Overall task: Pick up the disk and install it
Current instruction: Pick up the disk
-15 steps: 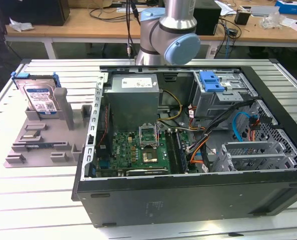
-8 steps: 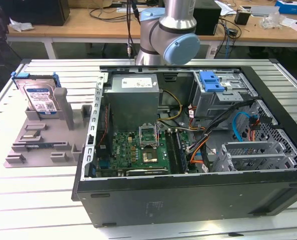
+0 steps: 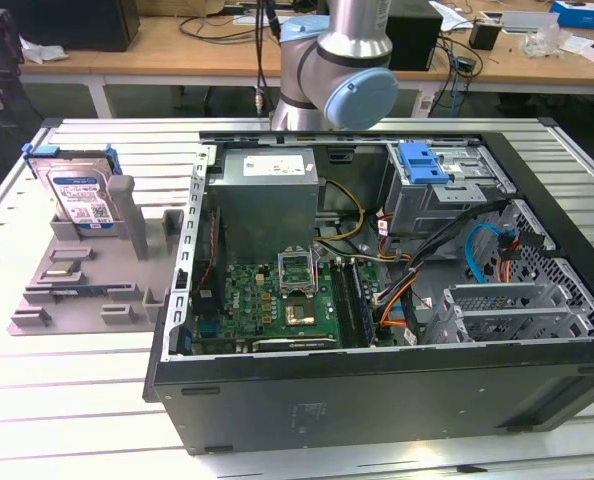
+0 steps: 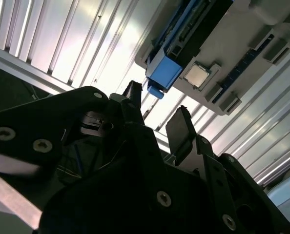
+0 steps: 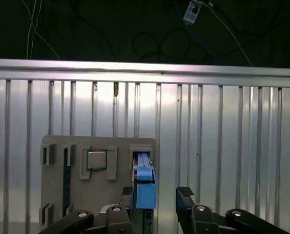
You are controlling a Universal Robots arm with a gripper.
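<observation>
The disk (image 3: 77, 195) stands on its edge in the grey holder (image 3: 87, 280) near a corner of the desk (image 3: 37, 380), and the end effector (image 5: 155, 194), wide open and empty, hangs above it, the disk's thin upper edge lying in the first wrist view between the fingers (image 5: 184, 192), closer to one.

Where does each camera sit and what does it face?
Exterior view: off the silver-and-blue arm, looking down at the open black computer case and the silver disk in its blue bracket.
First wrist view: above the disk; open black gripper shows.
Second wrist view: behind the gripper, facing the disk.
All share the disk.
</observation>
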